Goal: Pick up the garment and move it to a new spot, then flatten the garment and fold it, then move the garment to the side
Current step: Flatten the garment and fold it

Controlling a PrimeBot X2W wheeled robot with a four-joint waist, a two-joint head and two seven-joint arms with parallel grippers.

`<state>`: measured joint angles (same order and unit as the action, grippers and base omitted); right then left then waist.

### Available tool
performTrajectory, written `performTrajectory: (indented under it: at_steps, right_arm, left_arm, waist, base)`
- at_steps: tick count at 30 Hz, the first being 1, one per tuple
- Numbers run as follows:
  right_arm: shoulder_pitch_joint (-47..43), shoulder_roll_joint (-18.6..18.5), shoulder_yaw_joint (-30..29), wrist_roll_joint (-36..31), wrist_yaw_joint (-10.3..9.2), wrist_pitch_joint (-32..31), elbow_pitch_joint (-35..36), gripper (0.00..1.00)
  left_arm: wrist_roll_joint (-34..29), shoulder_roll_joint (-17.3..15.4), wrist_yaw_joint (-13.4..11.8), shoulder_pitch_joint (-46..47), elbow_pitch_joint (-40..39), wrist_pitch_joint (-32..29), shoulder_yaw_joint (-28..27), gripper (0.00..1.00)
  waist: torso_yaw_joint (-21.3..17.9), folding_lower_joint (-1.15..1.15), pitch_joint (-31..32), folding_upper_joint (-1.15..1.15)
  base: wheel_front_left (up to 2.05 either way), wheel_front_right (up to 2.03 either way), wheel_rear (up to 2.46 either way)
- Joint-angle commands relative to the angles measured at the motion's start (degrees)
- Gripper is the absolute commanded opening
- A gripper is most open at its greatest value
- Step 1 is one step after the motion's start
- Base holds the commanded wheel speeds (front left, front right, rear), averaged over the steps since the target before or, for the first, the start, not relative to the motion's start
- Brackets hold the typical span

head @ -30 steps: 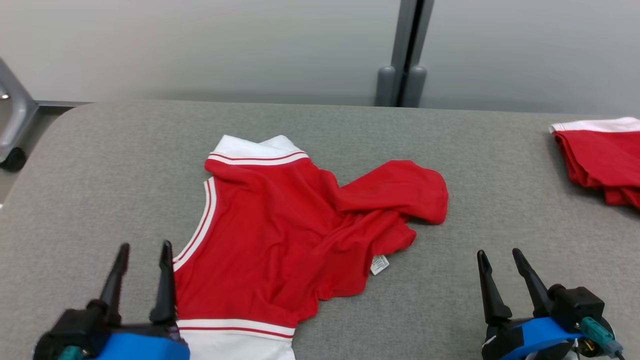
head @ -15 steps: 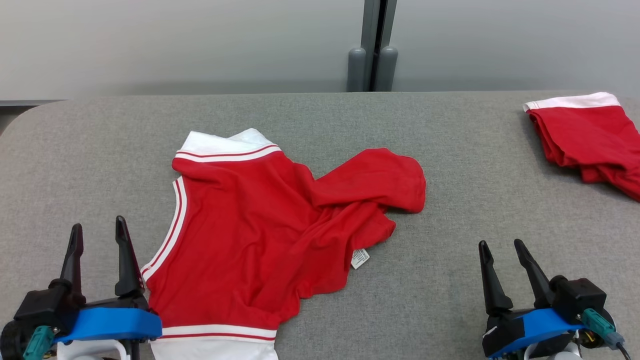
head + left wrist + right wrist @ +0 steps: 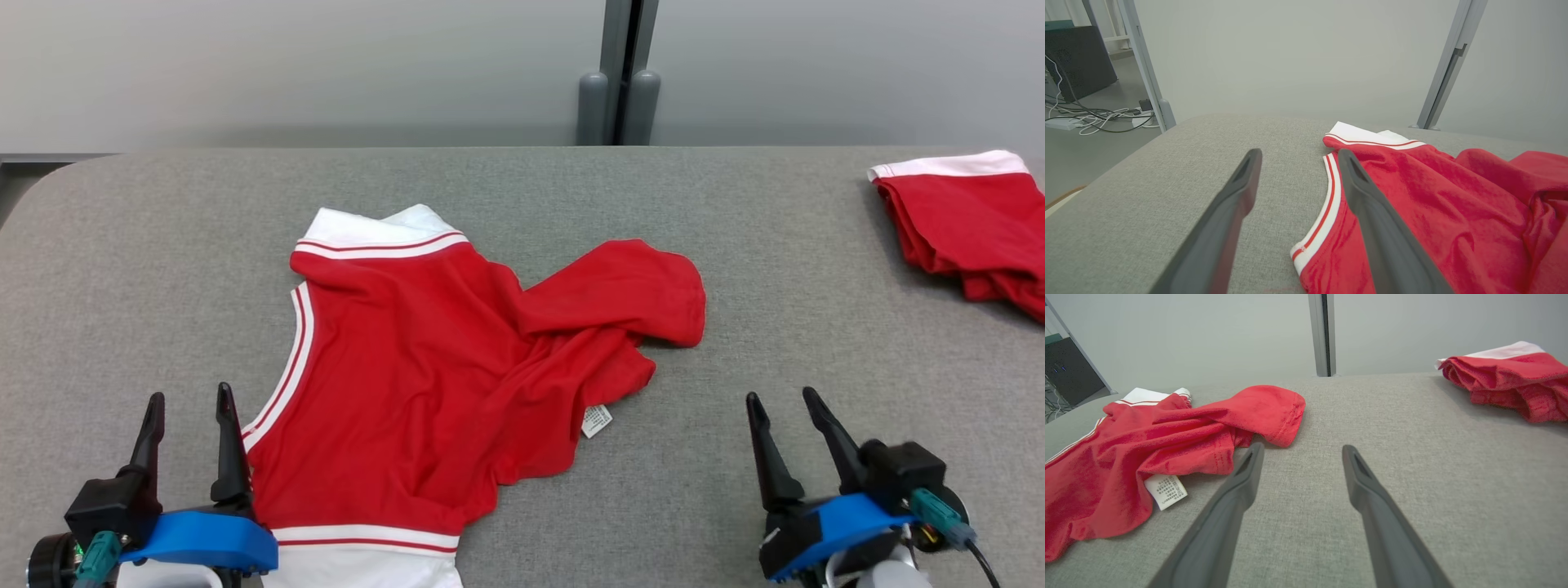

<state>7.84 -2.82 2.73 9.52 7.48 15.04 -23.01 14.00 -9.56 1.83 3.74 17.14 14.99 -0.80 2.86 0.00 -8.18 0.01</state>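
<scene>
A red garment point(image 3: 424, 367) with white, red-striped trim lies rumpled on the grey table point(image 3: 163, 245), its right part bunched and folded over and a small white label showing. In the left wrist view the garment point(image 3: 1433, 204) lies to the right of the fingers, its trimmed edge between them. The right wrist view has the garment point(image 3: 1167, 445) at its left. My left gripper point(image 3: 188, 396) stands open at the garment's lower left edge, holding nothing. My right gripper point(image 3: 782, 396) is open over bare table, well right of the garment.
A second red and white garment point(image 3: 971, 220) lies folded at the table's far right, also in the right wrist view point(image 3: 1506, 379). A grey post point(image 3: 622, 73) stands behind the table against a pale wall. Cables lie on the floor point(image 3: 1098, 118) past the table's left end.
The head camera has shifted, so the whole scene sits differently in the picture. Both grippers stay open and the garment lies as before.
</scene>
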Motion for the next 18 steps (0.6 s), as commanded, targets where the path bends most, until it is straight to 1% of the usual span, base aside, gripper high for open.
performTrajectory:
  at_steps: [1,5,8,12,16,17,18]
  right_arm:
    - [1.5,-0.1,0.8,-0.5,0.03,0.2,-0.3,1.00]
    - [5.0,-0.2,4.1,-1.1,0.02,0.2,-1.7,1.00]
    - [8.5,-0.1,6.6,-1.3,0.03,0.2,-5.3,1.00]
    - [13.4,-0.2,9.4,-0.9,0.03,-0.4,-13.0,1.00]
    - [17.5,-0.2,10.9,-0.2,0.02,-0.9,-21.2,1.00]
    - [17.5,-0.2,10.9,-0.2,0.02,-0.9,-21.2,1.00]
    - [18.3,-0.2,11.2,-0.2,0.02,-0.8,-23.2,1.00]
  left_arm:
    - [-0.6,0.4,0.3,0.6,0.4,0.3,-0.2,1.00]
    - [-1.7,1.5,1.1,1.3,0.6,0.3,-1.5,1.00]
    - [-2.7,2.3,1.7,1.2,0.5,0.3,-1.6,1.00]
    - [-3.3,2.8,2.8,1.8,1.1,0.3,-2.4,1.00]
    - [-4.1,3.5,3.5,2.7,1.7,0.3,-2.6,1.00]
    - [-4.1,3.5,3.5,2.7,1.7,0.3,-2.6,1.00]
    - [-4.3,3.7,3.6,2.7,1.7,0.3,-2.6,1.00]
  waist:
    - [0.3,0.00,0.0,-0.01]
    - [1.2,0.00,0.1,-0.01]
    - [2.1,0.00,0.1,-0.01]
    - [3.5,0.00,-0.2,-0.01]
    - [5.0,0.00,-0.6,-0.01]
    - [5.0,0.00,-0.6,-0.01]
    - [5.3,0.00,-0.7,-0.01]
  base:
    - [0.00,0.00,0.00]
    - [0.00,0.00,0.00]
    - [0.00,0.00,0.00]
    - [0.00,0.00,0.00]
    - [0.00,0.00,0.00]
    - [0.00,0.00,0.00]
    - [0.00,0.00,0.00]
